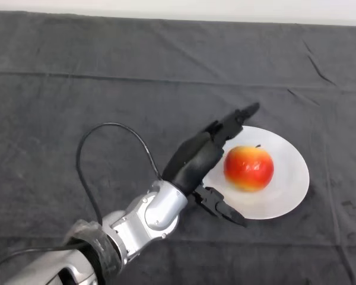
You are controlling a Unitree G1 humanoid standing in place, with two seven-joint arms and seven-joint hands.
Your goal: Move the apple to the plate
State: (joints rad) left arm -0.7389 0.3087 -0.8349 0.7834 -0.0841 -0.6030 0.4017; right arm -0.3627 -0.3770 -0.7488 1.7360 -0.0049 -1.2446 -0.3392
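Observation:
A red and yellow apple (248,168) sits upright on a white plate (288,181) at the right of the dark cloth. My left hand (196,161) is at the plate's left edge, just left of the apple. Its fingers (234,122) reach out straight past the apple's far side and its thumb (221,208) lies over the plate's near rim. The hand is open around the apple with a small gap to it, and holds nothing.
The dark cloth (107,77) covers the whole table, with a few creases at the far right. The table's far edge runs along the top of the view.

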